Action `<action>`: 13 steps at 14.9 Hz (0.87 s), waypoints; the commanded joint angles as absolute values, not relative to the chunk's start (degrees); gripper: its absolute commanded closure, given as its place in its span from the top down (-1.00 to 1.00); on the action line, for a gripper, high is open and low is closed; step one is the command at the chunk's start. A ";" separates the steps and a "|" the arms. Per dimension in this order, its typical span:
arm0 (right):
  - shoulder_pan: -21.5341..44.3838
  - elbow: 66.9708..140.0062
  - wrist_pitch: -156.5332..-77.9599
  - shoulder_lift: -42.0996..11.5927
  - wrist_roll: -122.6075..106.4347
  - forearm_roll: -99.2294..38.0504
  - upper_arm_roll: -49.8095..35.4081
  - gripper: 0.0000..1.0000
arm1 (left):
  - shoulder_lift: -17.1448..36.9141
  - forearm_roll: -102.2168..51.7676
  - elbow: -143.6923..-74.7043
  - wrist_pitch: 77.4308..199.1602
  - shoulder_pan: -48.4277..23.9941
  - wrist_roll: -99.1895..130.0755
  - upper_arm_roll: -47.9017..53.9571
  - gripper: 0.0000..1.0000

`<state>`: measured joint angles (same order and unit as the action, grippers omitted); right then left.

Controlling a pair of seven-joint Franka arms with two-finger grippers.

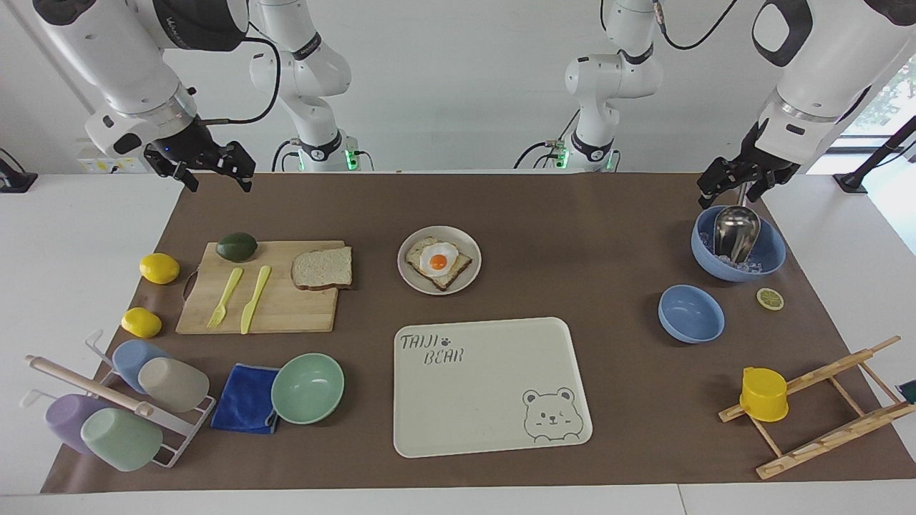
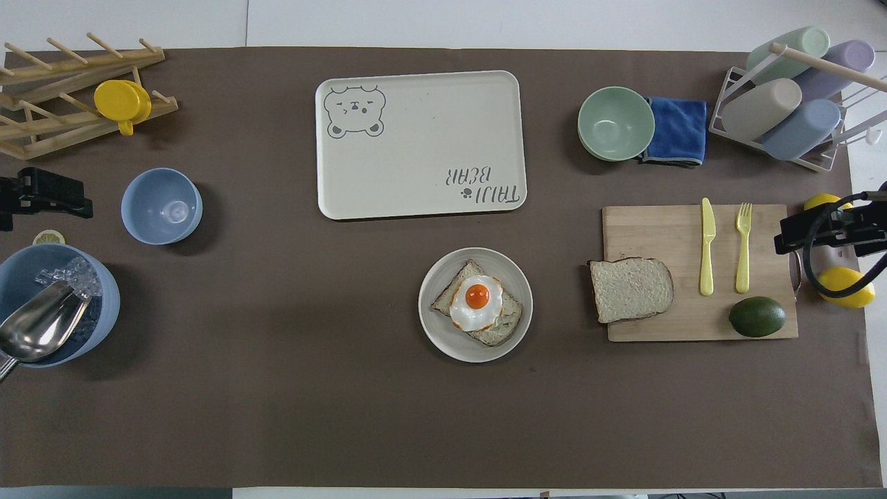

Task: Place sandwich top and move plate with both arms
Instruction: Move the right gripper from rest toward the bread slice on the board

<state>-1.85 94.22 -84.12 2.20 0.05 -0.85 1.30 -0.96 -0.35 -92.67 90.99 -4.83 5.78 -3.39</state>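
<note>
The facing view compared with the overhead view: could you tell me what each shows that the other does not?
Only the facing view shows the two arms' bodies and their lower parts at the back. Both views show the bare mat nearest the robots. Both share the plate, the sandwich top on the cutting board, the open left gripper and open right gripper.
</note>
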 commanded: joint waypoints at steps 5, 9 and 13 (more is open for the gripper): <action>7.71 97.21 -86.22 1.86 0.41 9.37 0.26 1.00 | -2.02 -0.09 -93.87 91.32 -4.31 5.54 -3.16 1.00; 18.26 96.42 -86.66 -7.01 14.47 15.63 0.26 1.00 | -2.11 -0.09 -93.87 91.32 -4.31 5.54 -3.16 1.00; 24.07 98.08 -88.77 -12.99 25.64 18.01 0.26 1.00 | -2.11 0.00 -93.87 91.23 -4.31 5.54 -3.16 1.00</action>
